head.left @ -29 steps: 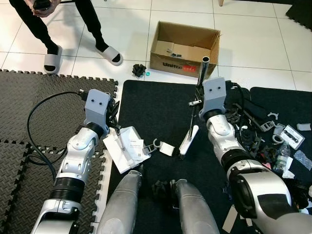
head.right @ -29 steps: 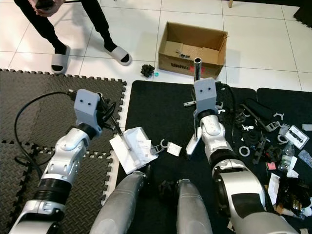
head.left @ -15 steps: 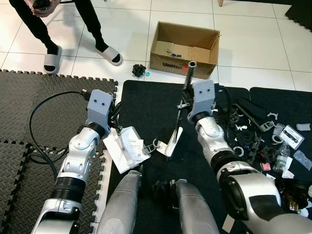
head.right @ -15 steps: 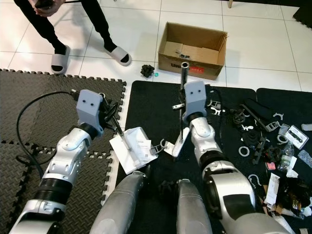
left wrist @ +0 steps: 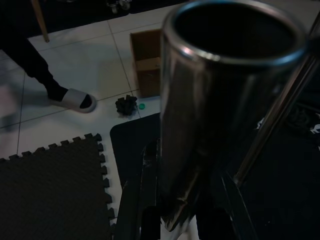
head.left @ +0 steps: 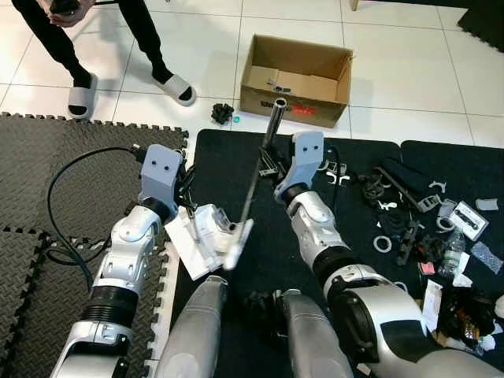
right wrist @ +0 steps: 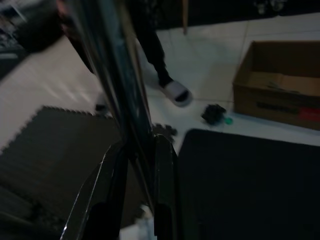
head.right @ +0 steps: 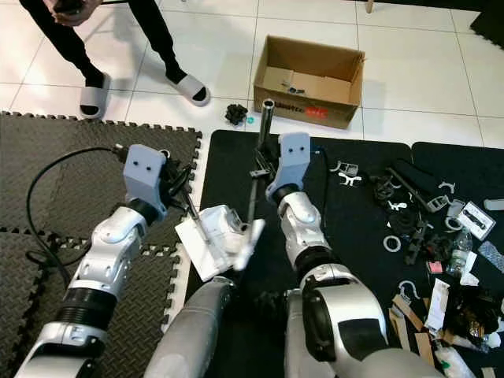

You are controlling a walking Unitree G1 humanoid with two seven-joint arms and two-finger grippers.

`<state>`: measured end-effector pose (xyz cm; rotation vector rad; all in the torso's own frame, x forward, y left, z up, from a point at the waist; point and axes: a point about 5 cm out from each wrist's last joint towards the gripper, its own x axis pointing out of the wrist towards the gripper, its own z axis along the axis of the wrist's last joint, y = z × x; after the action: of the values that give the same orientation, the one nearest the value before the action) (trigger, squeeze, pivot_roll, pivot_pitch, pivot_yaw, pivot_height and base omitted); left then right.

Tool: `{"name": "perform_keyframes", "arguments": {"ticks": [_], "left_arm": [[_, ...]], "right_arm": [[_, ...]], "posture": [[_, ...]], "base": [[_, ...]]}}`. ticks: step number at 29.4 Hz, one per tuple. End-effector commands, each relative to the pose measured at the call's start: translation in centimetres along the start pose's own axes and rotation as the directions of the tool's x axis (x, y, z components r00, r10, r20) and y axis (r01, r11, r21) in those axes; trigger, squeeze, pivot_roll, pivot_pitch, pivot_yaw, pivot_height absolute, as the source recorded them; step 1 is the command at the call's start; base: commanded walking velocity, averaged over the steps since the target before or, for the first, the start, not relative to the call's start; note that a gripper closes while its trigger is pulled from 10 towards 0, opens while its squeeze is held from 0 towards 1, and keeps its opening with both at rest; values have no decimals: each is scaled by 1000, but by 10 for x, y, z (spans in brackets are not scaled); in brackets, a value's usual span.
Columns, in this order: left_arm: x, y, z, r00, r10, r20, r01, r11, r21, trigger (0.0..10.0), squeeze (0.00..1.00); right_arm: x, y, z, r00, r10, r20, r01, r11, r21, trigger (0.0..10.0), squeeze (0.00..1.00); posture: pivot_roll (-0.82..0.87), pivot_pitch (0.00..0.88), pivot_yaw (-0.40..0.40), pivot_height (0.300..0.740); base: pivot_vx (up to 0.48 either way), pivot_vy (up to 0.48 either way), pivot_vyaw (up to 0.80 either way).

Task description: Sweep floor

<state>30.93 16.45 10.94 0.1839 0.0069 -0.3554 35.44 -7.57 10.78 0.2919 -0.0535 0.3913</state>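
Observation:
My right gripper (head.left: 272, 167) is shut on the metal pole of a small broom (head.left: 253, 183). The pole leans to the left, and its white head (head.left: 237, 244) rests on the black mat beside the white dustpan (head.left: 186, 250). My left gripper (head.left: 186, 198) is shut on the dustpan's long metal handle (left wrist: 210, 120), holding the pan flat on the floor. A white boxy piece of litter (head.left: 212, 225) lies on the pan, right against the broom head. In the right wrist view the pole (right wrist: 120, 95) runs between the two black fingers (right wrist: 102, 200).
An open cardboard box (head.left: 298, 72) stands on the white tiles ahead, with a black crumpled scrap (head.left: 223, 113) to its left. A person in grey slippers (head.left: 175, 87) stands at the far left. Loose clutter (head.left: 409, 224) covers the mat at right. A black cable (head.left: 69, 175) loops over the foam mat.
My right arm swung the broom left across the black mat. Its head pushed the white litter onto the dustpan. The left arm and the pan barely moved.

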Motion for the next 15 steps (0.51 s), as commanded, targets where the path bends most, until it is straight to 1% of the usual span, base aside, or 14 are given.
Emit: {"name": "perform_keyframes", "arguments": {"ticks": [1,7,10,11,12,13,14,15], "left_arm": [[-1,-2,-2,1000,-8,5,8,1000,-9,10000,0],[1,-4,-2,1000,-11,7,11,1000,-11,10000,0],[1,-4,-2,1000,-14,7,14,1000,-11,10000,0],[1,-4,-2,1000,-14,7,14,1000,-11,10000,0],[2,-5,-2,1000,-15,7,15,1000,-11,10000,0],[2,-5,-2,1000,-15,7,15,1000,-11,10000,0],[2,-5,-2,1000,-16,7,16,1000,-11,10000,0],[2,-5,-2,1000,-16,7,16,1000,-11,10000,0]], "right_arm": [[0,5,-2,1000,-4,12,3,997,72,10000,0],[2,5,2,1000,-11,29,8,995,96,10000,0],[4,7,11,997,31,69,-33,999,21,10000,0],[4,7,11,997,31,69,-33,999,21,10000,0],[4,8,14,995,59,81,-58,998,-11,10000,0],[4,8,14,995,59,81,-58,998,-11,10000,0],[5,11,20,988,126,92,-119,990,-77,10000,0],[5,11,20,988,126,92,-119,990,-77,10000,0]], "posture": [[95,309,-6,740],[92,306,-5,740],[91,305,-5,740],[91,305,-5,740],[91,305,-5,740],[91,305,-5,740],[91,305,-5,740],[91,305,-5,740]], "base": [[0,0,0],[0,0,0],[0,0,0],[0,0,0],[0,0,0],[0,0,0],[0,0,0],[0,0,0]]}}
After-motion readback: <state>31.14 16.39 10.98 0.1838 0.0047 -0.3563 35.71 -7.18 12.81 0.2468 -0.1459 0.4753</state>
